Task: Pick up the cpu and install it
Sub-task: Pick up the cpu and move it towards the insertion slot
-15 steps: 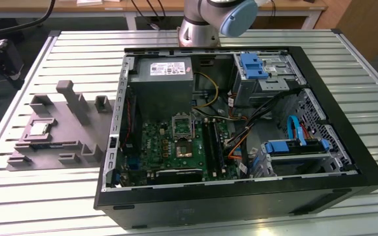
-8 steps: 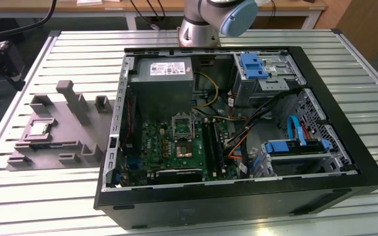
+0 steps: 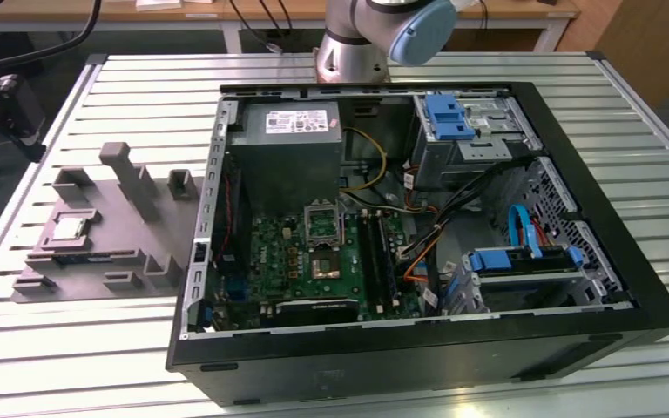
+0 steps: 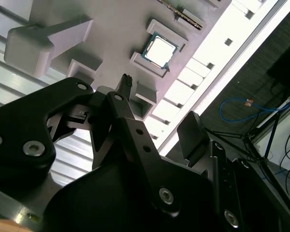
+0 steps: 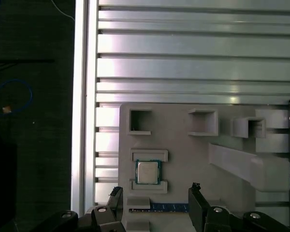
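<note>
The cpu (image 3: 70, 228) is a small silvery square lying flat in a pocket of the grey plastic tray (image 3: 137, 239), on the exterior view's left beside the open computer case (image 3: 428, 218). Both wrist views look down at the cpu (image 5: 148, 172) (image 4: 160, 50) from well above the tray. My gripper (image 5: 154, 193) (image 4: 159, 104) is open, and its two dark fingers (image 5: 195, 193) stand wide apart with nothing between them. In the first wrist view the cpu lies just beyond the gap between the fingertips. The motherboard's socket (image 3: 323, 222) sits open inside the case.
The arm's base (image 3: 358, 39) stands behind the case on the slatted metal table (image 3: 114, 348). Tall grey blocks (image 3: 137, 183) rise from the tray near the cpu. A memory stick (image 5: 166, 207) lies in a tray slot. Cables and drive bays fill the case's right side. The table edge (image 5: 84, 96) runs close to the tray.
</note>
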You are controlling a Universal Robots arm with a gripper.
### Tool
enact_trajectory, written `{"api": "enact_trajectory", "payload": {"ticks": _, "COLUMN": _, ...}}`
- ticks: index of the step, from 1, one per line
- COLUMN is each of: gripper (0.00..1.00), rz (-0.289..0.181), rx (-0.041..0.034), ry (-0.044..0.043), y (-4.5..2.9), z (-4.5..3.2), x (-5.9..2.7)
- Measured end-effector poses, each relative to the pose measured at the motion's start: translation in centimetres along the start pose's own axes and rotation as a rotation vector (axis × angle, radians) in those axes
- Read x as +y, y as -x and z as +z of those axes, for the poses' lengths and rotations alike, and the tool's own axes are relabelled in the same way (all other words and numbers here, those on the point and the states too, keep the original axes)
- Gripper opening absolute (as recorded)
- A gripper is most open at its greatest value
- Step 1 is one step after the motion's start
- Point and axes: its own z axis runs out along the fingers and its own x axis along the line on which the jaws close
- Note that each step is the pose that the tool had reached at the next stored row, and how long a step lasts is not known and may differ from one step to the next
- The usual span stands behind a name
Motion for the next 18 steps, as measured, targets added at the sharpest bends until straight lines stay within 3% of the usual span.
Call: {"api": "enact_trajectory", "payload": {"ticks": 18, "gripper": 0.65, "rz": 0.000, "rx": -0.0002, "ry": 0.0001, "y": -0.01, "z": 0.44, "x": -0.02}}
